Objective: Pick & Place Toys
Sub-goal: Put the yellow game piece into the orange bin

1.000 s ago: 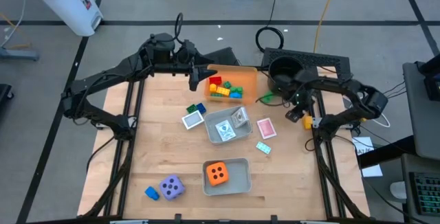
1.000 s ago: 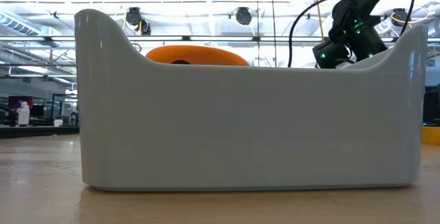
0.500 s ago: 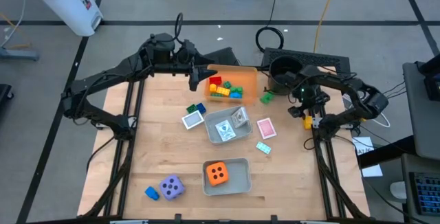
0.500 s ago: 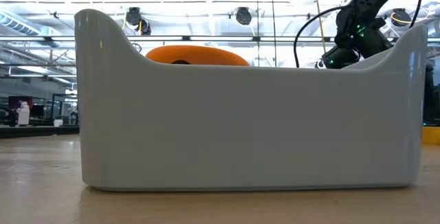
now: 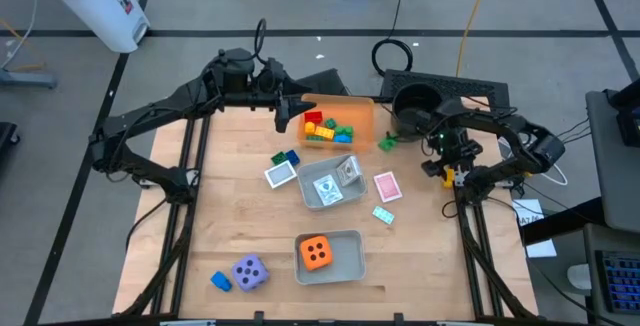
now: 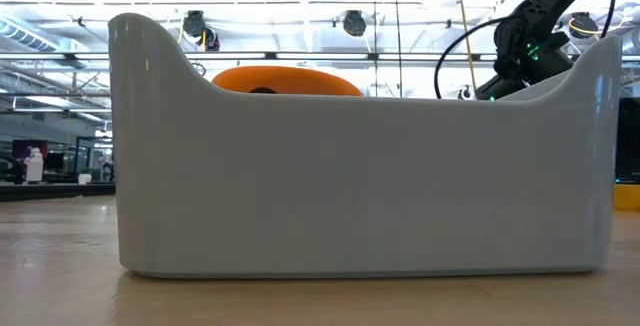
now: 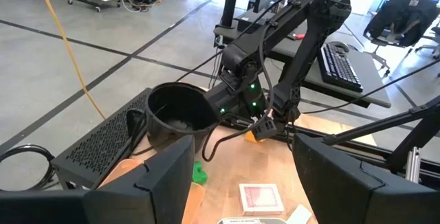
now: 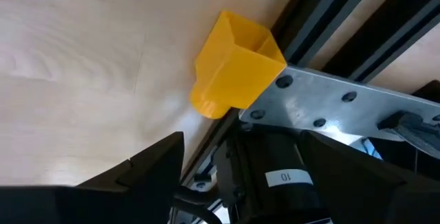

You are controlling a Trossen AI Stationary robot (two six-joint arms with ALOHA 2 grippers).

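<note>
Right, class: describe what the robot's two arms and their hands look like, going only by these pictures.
Both arms are dark, almost black, built from slim jointed links. The left arm ends in a hand with two broad, flat, matte dark fingers. The right arm shows small green lights near its wrist, with black cables trailing beside it; its hand has the same dark fingers.

Both grippers (image 7: 237, 183) (image 8: 240, 176) open (apparently), empty.

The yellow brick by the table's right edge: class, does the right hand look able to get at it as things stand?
Probably yes. The right hand hovers open just beside the yellow brick, with bare table between. The metal frame bracket crowds the brick's outer side, which may hamper a grip.
</note>
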